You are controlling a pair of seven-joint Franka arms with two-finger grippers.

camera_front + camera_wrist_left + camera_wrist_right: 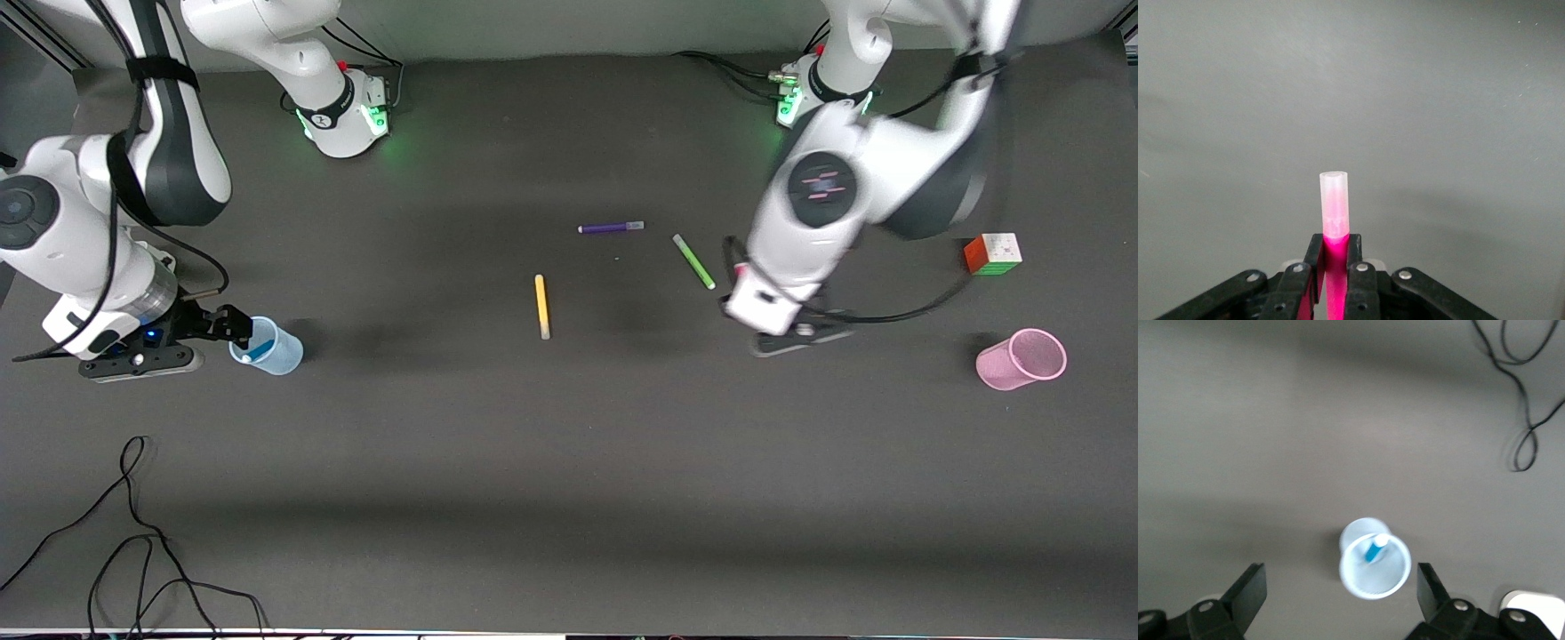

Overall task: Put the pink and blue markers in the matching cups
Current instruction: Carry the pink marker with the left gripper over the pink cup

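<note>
In left claw [1336, 283], pink marker [1334, 207] clamped

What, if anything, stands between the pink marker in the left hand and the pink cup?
Nothing visible does. The left hand grips the pink marker over bare table; the pink cup stands toward the left arm's end. The cube sits farther back, off that line.

Dark grey bench [569, 462] bare toward the front camera, slim yellow marker [541, 306], purple marker [610, 228] and green marker [693, 261] lying mid-bench, multicoloured puzzle cube [993, 253] just farther than the translucent pink cup [1022, 358], loose black cable [133, 551] at the right arm's end
</note>
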